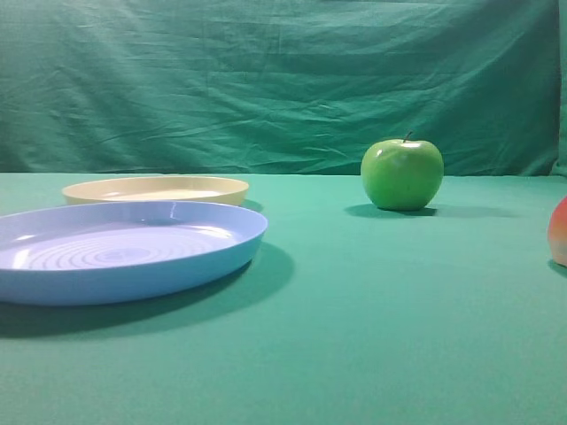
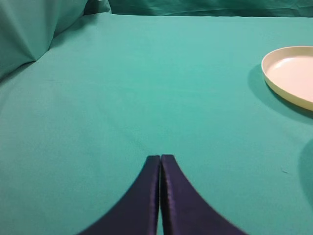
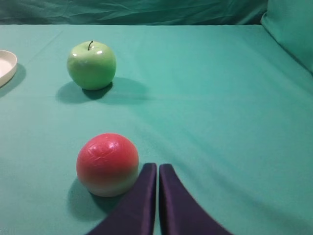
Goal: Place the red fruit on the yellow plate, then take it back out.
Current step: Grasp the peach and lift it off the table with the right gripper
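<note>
The red fruit (image 3: 107,164) rests on the green cloth just left of my right gripper (image 3: 158,166), which is shut and empty; only its edge (image 1: 559,232) shows at the right border of the exterior view. The yellow plate (image 1: 156,189) lies at the back left, behind the blue plate, and its rim (image 2: 288,76) shows at the right of the left wrist view. My left gripper (image 2: 160,157) is shut over bare cloth, well left of that plate. Neither gripper appears in the exterior view.
A large light-blue ringed plate (image 1: 124,251) sits at front left. A shiny green apple (image 1: 402,173) with a stem stands at mid-right, seen also beyond the red fruit (image 3: 92,65). A green backdrop cloth hangs behind.
</note>
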